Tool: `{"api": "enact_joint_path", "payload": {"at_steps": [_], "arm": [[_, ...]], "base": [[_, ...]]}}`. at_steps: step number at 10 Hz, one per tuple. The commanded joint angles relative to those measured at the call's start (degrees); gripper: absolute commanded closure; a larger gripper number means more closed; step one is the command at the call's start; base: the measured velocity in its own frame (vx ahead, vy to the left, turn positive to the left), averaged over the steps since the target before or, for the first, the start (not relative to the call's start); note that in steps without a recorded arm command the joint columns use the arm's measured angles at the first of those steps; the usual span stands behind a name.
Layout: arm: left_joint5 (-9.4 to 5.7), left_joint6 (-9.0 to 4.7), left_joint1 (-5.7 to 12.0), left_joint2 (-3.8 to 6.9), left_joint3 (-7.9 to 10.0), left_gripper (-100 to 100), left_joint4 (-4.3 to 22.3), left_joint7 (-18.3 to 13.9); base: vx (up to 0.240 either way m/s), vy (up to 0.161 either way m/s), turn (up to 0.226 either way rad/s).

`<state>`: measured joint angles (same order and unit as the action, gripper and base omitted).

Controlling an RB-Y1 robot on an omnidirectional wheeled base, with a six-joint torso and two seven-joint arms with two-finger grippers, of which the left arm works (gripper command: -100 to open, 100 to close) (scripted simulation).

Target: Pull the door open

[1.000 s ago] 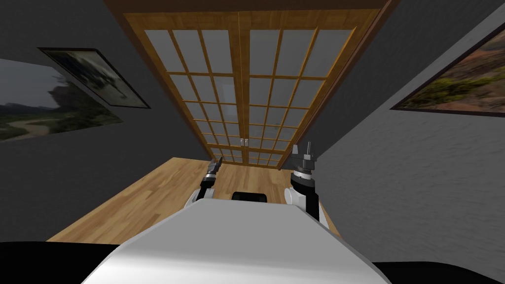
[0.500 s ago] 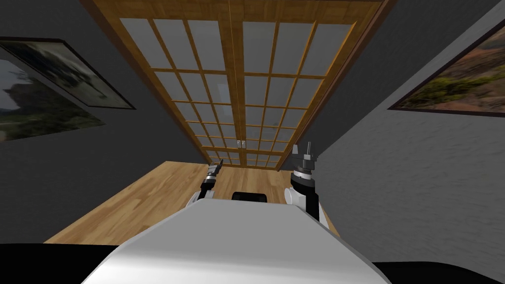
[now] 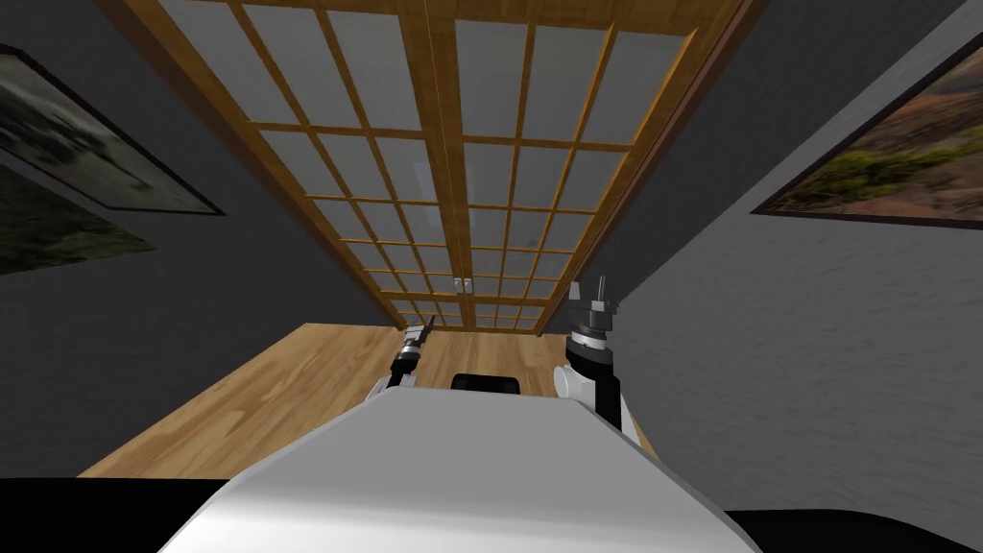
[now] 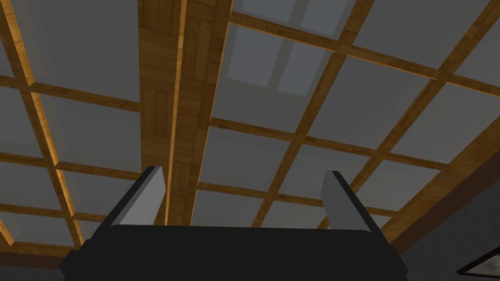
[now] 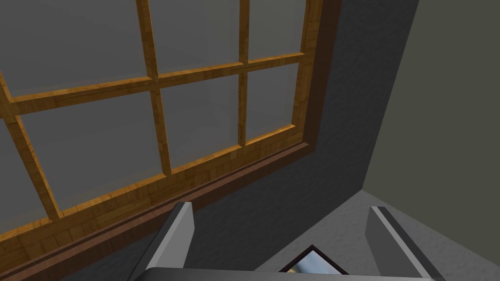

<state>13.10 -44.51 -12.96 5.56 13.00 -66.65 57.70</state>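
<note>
At the centre seam of the shut, glass-paned wooden door [image 3: 461,192] sit two small pale handles [image 3: 462,284]. Short of the door, left hand [image 3: 425,324] and right hand [image 3: 587,287] both spread wide and empty, probably readied to reach the handles.

We hold both arms forward, low in the middle of the head view. Our left arm [image 3: 399,369] rises just left of centre, slim and slanted toward the upper right. It ends in the left gripper [image 3: 428,324], seen small and nearly edge-on there. In its wrist view the left gripper [image 4: 243,170] has its fingers [image 4: 146,197] spread wide, about a third of the frame apart. Our right arm [image 3: 587,370] stands right of centre, nearly upright, its wrist banded dark and white. The right gripper [image 3: 588,288] points up the frame with its fingers parted. Its wrist view shows the right gripper [image 5: 279,207] spread just as wide.
</note>
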Motion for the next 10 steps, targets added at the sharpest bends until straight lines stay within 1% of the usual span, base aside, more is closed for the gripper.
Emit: {"api": "enact_joint_path", "payload": {"at_steps": [1, 4, 5, 6, 7, 9, 10], "arm": [[0.45, -0.62, 0.53, -0.01, 0.54, -100, 2.22, 1.79], [1.19, -1.22, 1.27, -0.16, 1.28, -100, 5.08, 4.31], [1.66, -1.61, 1.75, -0.27, 1.76, -100, 6.91, 5.92], [1.9, -1.8, 1.99, -0.33, 2.0, -100, 7.82, 6.72], [2.28, -2.11, 2.41, -0.45, 2.38, -100, 9.29, 8.03], [2.65, -2.42, 2.83, -0.57, 2.75, -100, 10.74, 9.31], [3.0, -2.7, 3.22, -0.69, 3.09, -100, 12.07, 10.5]], "base": [[0.133, -0.016, -0.051], [0.104, -0.01, -0.053], [0.134, -0.016, -0.067], [0.14, -0.01, -0.076], [0.164, -0.02, -0.075], [0.135, -0.007, -0.051], [0.132, -0.002, -0.069]]}}
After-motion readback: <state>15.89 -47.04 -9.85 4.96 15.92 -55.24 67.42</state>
